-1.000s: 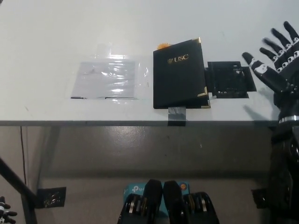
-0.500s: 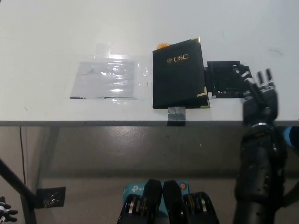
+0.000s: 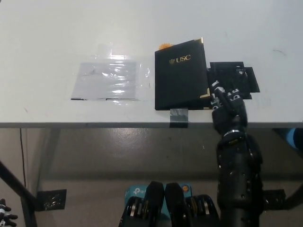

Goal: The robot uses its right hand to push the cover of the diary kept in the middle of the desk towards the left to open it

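A black diary [image 3: 181,75] with gold "USC" lettering and gold corners lies shut in the middle of the white desk [image 3: 142,28], near its front edge. My black right hand [image 3: 228,106] is at the desk's front edge, just right of the diary's lower right corner, fingers apart and pointing up-left toward that corner; whether it touches the cover I cannot tell. It holds nothing. My black left hand [image 3: 4,213] shows only as a sliver at the bottom left, below the desk.
A black patch of tape [image 3: 234,78] lies on the desk right of the diary, partly behind my hand. A clear plastic sheet [image 3: 110,80] is taped left of the diary. Grey tape [image 3: 178,115] hangs over the desk edge below the diary.
My right hand came in from the far right, dropped to the desk's front edge, then slid left to the diary's lower right corner. The diary has not moved.
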Robot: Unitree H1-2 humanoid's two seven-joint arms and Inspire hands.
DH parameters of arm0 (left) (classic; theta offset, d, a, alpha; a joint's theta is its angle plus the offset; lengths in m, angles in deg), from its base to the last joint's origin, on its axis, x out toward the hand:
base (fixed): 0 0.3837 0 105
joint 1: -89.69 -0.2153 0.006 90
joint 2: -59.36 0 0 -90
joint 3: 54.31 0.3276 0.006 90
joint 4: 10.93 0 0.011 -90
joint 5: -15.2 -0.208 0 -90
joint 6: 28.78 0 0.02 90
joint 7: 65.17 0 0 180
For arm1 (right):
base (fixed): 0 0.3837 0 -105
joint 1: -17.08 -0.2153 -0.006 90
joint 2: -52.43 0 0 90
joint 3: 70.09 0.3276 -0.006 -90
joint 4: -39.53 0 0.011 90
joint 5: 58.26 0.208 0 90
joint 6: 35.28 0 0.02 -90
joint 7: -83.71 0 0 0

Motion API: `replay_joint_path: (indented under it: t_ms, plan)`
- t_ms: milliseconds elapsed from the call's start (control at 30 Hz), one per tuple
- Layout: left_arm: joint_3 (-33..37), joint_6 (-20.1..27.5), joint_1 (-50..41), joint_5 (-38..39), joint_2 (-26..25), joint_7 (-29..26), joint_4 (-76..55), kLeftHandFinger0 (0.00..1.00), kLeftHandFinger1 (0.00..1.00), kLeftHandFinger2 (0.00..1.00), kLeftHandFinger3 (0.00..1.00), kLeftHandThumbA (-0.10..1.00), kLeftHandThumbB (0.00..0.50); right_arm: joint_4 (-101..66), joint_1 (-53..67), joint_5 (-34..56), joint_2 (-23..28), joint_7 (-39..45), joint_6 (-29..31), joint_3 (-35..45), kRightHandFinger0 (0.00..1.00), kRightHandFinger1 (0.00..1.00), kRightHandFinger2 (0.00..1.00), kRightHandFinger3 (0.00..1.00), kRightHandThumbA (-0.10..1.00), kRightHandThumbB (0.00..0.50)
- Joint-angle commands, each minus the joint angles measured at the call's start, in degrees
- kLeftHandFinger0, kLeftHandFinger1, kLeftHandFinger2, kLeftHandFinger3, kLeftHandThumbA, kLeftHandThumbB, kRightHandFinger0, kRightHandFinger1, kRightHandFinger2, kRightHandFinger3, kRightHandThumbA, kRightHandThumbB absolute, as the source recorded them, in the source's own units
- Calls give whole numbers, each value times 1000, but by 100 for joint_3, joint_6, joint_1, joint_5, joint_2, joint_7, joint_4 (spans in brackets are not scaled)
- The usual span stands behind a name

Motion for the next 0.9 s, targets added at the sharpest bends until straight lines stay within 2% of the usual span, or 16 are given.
replay_joint_path:
  t_ms: [0, 300, 467, 633, 733, 833, 867]
  plan:
    - [-43, 32, -18, 91, -23, 25, -166, 378, 405, 199, 299, 496, 500, 52, -56, 237, -11, 414, 346, -219, 1000, 1000, 1000, 1000, 1000, 247]
    - [57, 92, 30, 64, -24, 75, -138, 367, 419, 227, 320, 499, 500, 369, 194, 331, 41, 560, 531, -355, 969, 993, 949, 1000, 1000, 256]
    - [169, 137, 23, 21, 39, 103, -73, 375, 411, 224, 332, 501, 500, 697, 250, 300, -31, 627, 767, -445, 983, 991, 945, 1000, 1000, 240]
    - [245, 164, 75, 20, 41, 129, -40, 351, 416, 219, 301, 518, 500, 949, 225, 276, -93, 691, 977, -532, 993, 999, 950, 1000, 1000, 218]
    - [261, 64, 55, 18, 46, 82, -134, 370, 421, 231, 299, 512, 500, 1179, 46, 162, -127, 703, 1129, -703, 931, 962, 920, 1000, 1000, 213]
    - [303, 84, 56, -12, 28, 88, -147, 386, 429, 238, 316, 522, 500, 1281, -157, 210, -138, 648, 1161, -770, 921, 954, 915, 1000, 1000, 204]
    - [305, 116, 56, 1, 27, 103, -134, 382, 426, 238, 316, 523, 500, 1332, -230, 218, -140, 653, 1177, -790, 912, 948, 909, 1000, 1000, 216]
